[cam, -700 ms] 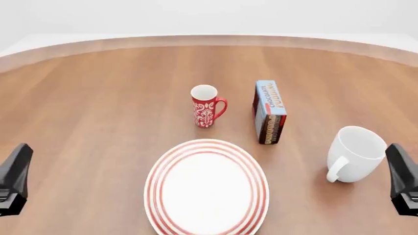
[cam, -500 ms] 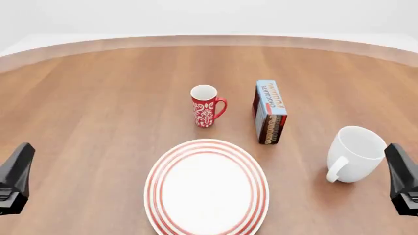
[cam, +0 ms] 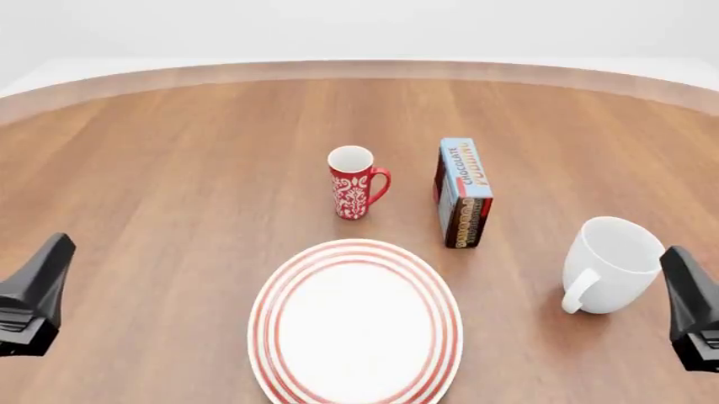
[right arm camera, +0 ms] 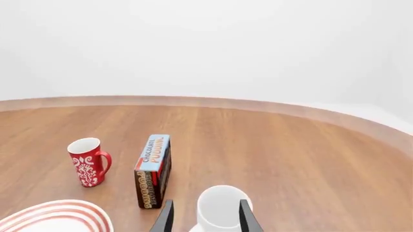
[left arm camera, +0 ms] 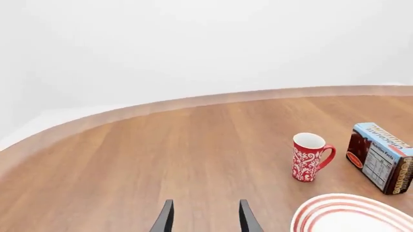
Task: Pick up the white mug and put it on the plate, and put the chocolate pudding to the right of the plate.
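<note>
- Nothing is done yet: the plate (cam: pixel 355 320) at the table's near edge is bare.
- The white mug (cam: pixel 612 264) stands upright toward the table's right edge, apart from the plate.
- The chocolate pudding (cam: pixel 463 192) stands mid-table, behind the plate beside the red mug (cam: pixel 355 183).
- My right gripper (right arm camera: pixel 202 218) is spread, empty, the mug just ahead.
- My left gripper (left arm camera: pixel 203 218) is spread over bare wood.
- Both placements remain.

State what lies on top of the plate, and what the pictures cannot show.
Nothing rests on the plate; its white centre is bare. The white mug stands apart on the table. The plate's near edge is cut off.
</note>
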Action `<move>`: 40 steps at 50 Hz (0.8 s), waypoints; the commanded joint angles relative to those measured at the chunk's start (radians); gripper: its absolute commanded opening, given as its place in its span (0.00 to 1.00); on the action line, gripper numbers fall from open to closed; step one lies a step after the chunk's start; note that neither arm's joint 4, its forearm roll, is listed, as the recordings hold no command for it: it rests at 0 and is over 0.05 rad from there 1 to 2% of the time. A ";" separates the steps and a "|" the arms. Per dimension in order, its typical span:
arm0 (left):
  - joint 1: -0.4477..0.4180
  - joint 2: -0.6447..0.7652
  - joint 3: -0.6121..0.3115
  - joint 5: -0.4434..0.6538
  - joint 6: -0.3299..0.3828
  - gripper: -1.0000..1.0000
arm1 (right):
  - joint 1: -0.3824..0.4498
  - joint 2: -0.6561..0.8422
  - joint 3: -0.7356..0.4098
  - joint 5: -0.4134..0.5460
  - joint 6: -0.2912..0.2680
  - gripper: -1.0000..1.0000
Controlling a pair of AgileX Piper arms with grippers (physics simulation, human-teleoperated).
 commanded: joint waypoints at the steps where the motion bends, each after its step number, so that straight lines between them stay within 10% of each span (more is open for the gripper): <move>1: -0.059 0.095 -0.034 -0.062 0.037 1.00 | 0.004 -0.001 0.000 -0.002 -0.004 1.00; 40: -0.329 0.405 -0.147 -0.249 0.115 1.00 | 0.005 0.000 0.001 -0.006 -0.002 1.00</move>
